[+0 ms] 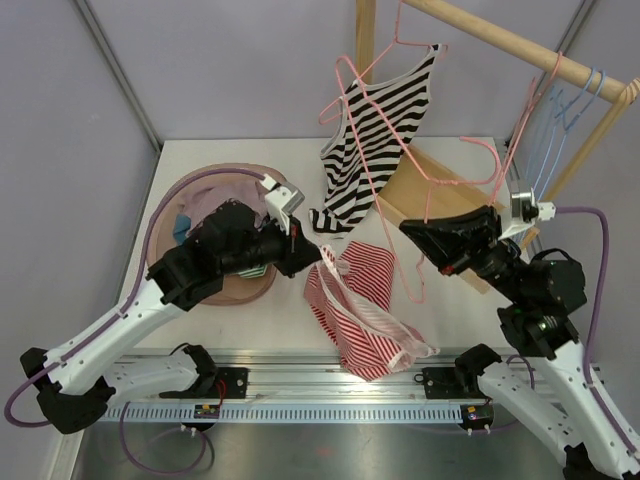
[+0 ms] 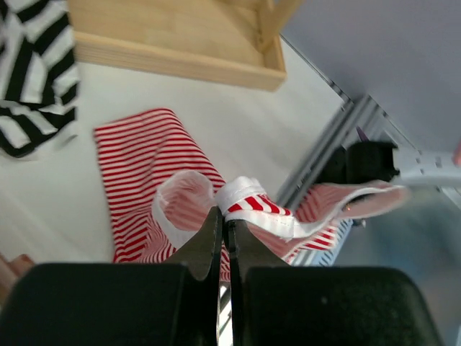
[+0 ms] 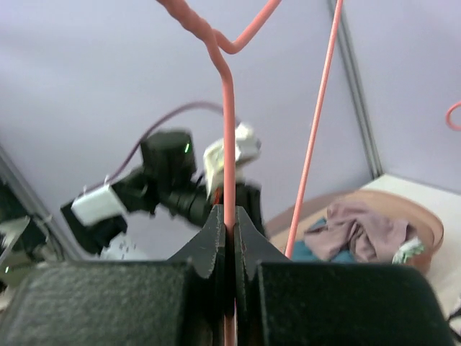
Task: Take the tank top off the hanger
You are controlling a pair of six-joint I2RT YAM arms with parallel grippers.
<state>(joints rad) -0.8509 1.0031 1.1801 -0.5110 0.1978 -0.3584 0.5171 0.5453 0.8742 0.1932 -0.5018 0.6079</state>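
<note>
A red-and-white striped tank top [image 1: 355, 310] lies crumpled on the table near the front edge. My left gripper [image 1: 318, 256] is shut on its white-hemmed strap [image 2: 248, 204] and holds that strap up off the table; the rest of the top [image 2: 140, 162] lies below. My right gripper [image 1: 408, 228] is shut on the wire of a pink hanger [image 1: 400, 255], held in the air to the right of the top. The wire [image 3: 228, 137] runs straight up out of the closed jaws. No fabric hangs on the hanger.
A black-and-white striped top [image 1: 378, 125] hangs on another pink hanger from the wooden rail [image 1: 500, 42], beside blue hangers [image 1: 568, 108]. A wooden box [image 1: 432, 195] stands behind the right gripper. A round basket [image 1: 240, 168] of clothes sits at the left.
</note>
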